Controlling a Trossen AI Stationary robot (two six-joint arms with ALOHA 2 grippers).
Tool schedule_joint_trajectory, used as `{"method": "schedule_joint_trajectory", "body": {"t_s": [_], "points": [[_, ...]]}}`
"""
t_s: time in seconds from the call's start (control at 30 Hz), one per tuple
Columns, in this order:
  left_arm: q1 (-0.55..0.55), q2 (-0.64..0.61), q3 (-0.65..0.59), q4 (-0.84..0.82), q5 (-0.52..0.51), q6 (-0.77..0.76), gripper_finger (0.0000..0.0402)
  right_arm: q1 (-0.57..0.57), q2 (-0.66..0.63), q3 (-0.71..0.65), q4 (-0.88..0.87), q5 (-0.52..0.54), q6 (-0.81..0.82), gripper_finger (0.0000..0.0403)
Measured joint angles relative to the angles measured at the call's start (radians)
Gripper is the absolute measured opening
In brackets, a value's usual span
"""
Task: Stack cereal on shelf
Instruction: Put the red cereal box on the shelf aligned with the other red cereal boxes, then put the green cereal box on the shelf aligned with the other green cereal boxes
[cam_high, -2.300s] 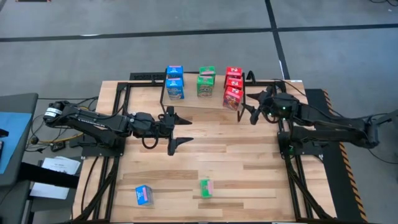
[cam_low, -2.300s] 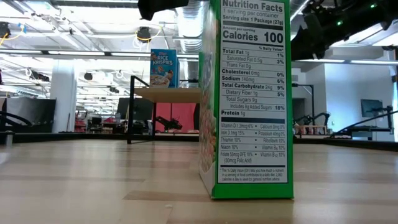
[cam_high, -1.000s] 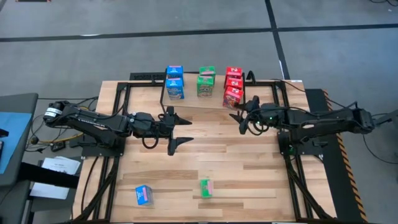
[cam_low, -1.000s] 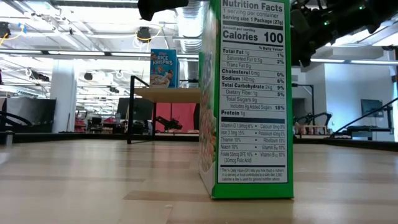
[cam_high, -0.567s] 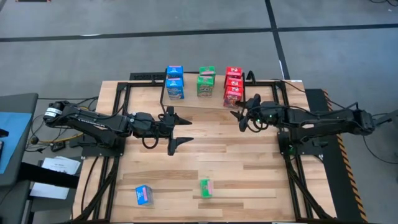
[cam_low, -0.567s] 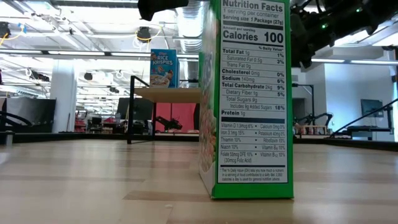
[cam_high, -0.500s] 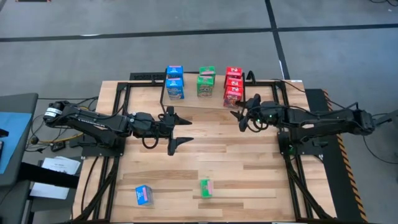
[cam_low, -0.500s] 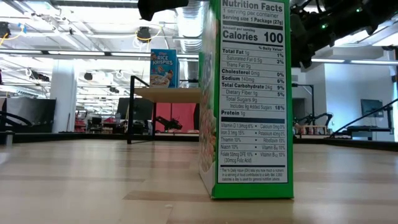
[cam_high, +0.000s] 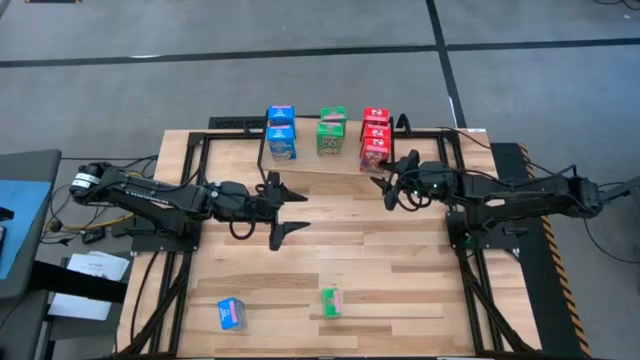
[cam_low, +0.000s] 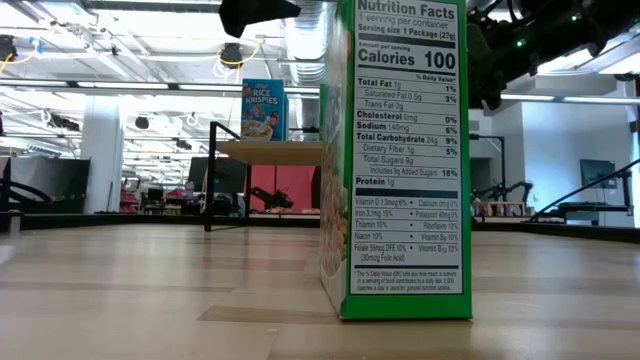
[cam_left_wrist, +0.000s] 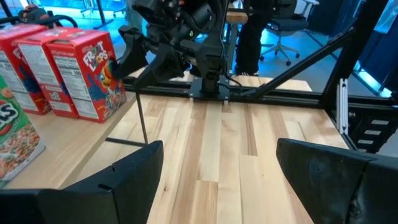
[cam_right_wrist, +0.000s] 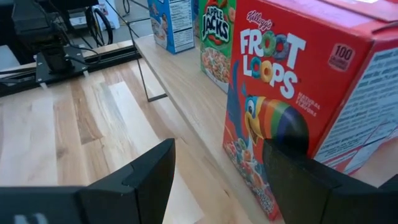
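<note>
The right gripper (cam_high: 386, 187) has its fingers apart and empty, just before the red cereal box (cam_right_wrist: 292, 93) on the shelf (cam_right_wrist: 186, 93) — probably just released. The left gripper (cam_high: 290, 208) waits wide open.

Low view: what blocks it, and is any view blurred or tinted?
Low view: a green cereal box close to the lens fills the middle, print sharp, hiding most of the shelf. Left wrist view: background tinted blue, fingers soft. High view: evenly lit.
</note>
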Motion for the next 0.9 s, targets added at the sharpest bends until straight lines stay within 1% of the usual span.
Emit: {"method": "schedule_joint_trajectory", "body": {"t_s": [0.3,0.4,0.6,0.77,0.9], "points": [[0.000,0.000,0.000,-0.007,0.000,-0.046,0.0304,0.072,0.000,0.000,0.000,-0.001,0.097,0.0265],[0.000,0.000,0.000,-0.007,0.000,-0.079,0.0304,0.108,0.000,0.000,0.001,-0.002,0.141,0.0265],[0.000,0.000,0.000,-0.003,0.000,-0.085,0.0304,0.196,0.000,0.000,0.029,-0.010,0.190,0.0265],[0.000,0.000,0.000,-0.003,0.000,-0.087,0.0304,0.268,0.000,0.000,0.178,-0.094,0.171,0.0265],[0.001,0.000,0.000,-0.012,0.000,-0.104,0.0304,0.317,0.000,0.000,0.333,-0.164,0.066,0.0266]]}}
